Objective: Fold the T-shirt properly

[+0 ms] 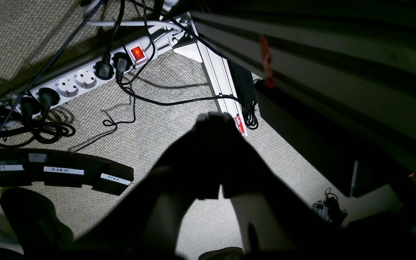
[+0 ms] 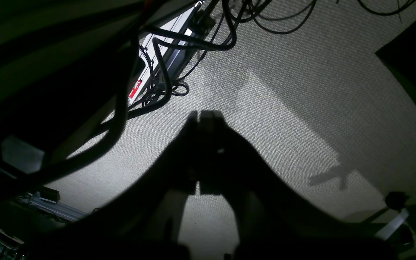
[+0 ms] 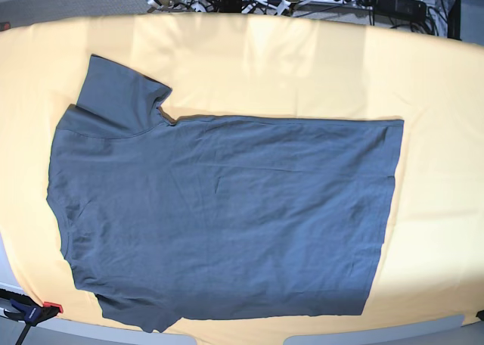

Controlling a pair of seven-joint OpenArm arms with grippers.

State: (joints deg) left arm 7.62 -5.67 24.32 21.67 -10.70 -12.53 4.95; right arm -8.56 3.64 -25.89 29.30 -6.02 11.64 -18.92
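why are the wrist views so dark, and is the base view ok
Left wrist view: the shut left gripper is a backlit silhouette over lit grey carpet. Right wrist view: likewise the shut right gripper, with heavy vignetting. Base view: evenly bright, dark slate-grey T-shirt sharp, edges bowed by the lens.

From my console, the T-shirt (image 3: 227,216) was a plain slate grey, spread on a pale orange-yellow cloth (image 3: 302,65). The floor carpet (image 1: 164,122) was a light grey weave, and the white power strip (image 1: 85,77) had a glowing red switch (image 1: 138,53) and black plugs. Black foot pedals (image 1: 60,173) bore white handwritten labels.
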